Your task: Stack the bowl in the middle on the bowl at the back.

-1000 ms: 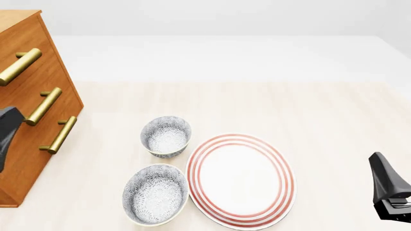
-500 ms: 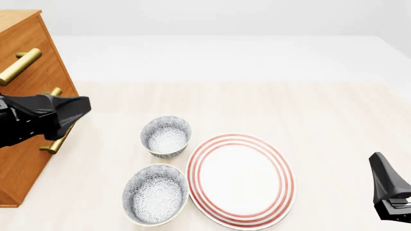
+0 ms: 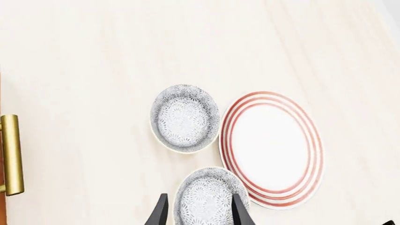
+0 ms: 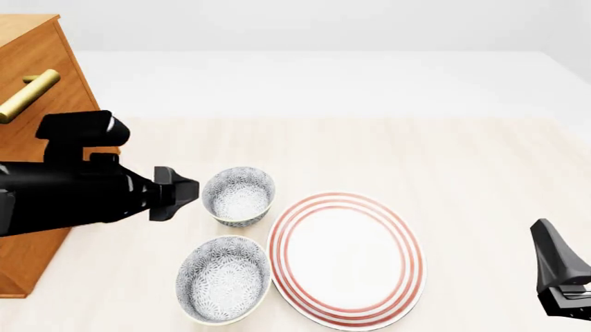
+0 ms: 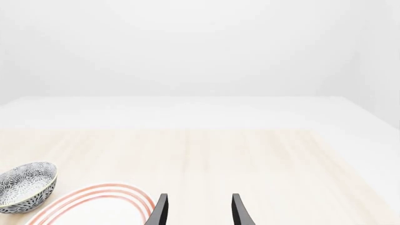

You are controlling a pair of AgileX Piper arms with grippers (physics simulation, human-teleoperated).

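Two speckled grey-on-white bowls stand left of the plate. The bowl at the back also shows in the right wrist view. The bowl in the middle sits nearer to me. My left gripper hangs open above the table. In its wrist view the two fingers frame the bowl in the middle without touching it. My right gripper is open and empty at the right edge, far from both bowls.
A large flat white plate with red rings lies right of the bowls, its rim close to theirs. A wooden drawer cabinet with brass handles stands at the left, partly hidden behind the left arm.
My left arm has swung in from the left edge, across the cabinet front, until its gripper reaches the bowls. The right arm, bowls and plate have not moved.
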